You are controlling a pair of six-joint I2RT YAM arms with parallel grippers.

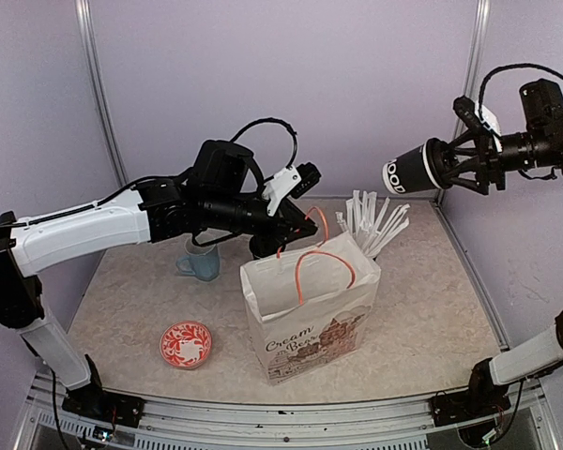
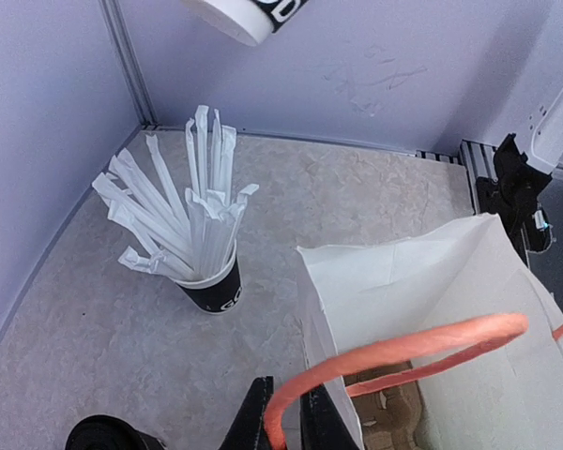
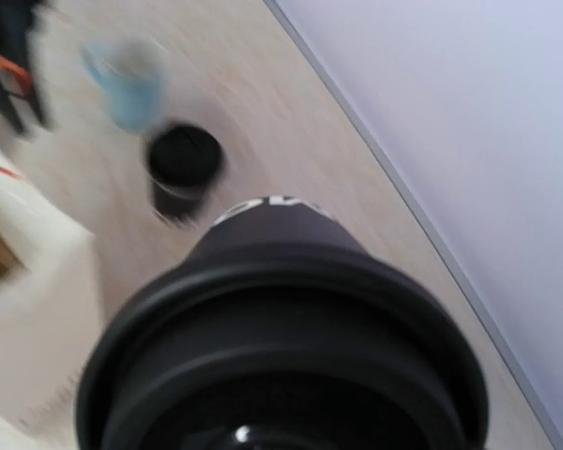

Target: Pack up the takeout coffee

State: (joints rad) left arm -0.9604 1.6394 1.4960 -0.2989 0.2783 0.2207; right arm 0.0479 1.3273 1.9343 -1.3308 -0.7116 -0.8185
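The takeout coffee (image 1: 415, 169), a black paper cup with white lettering near its base and a black lid, hangs on its side high at the right, base pointing left. My right gripper (image 1: 458, 159) is shut on its lid end. In the right wrist view the lid (image 3: 281, 356) fills the lower frame and hides my fingers. The cup's white base shows at the top of the left wrist view (image 2: 253, 14). My left gripper (image 1: 300, 202) is shut on the orange handle (image 2: 394, 352) of the white paper bag (image 1: 310, 314), holding the bag open.
A black cup full of white straws (image 1: 371, 220) stands behind the bag (image 2: 211, 286). A light blue mug (image 1: 202, 262) and another black lidded cup (image 3: 183, 169) stand at the back left. A red patterned dish (image 1: 186, 344) lies at the front left.
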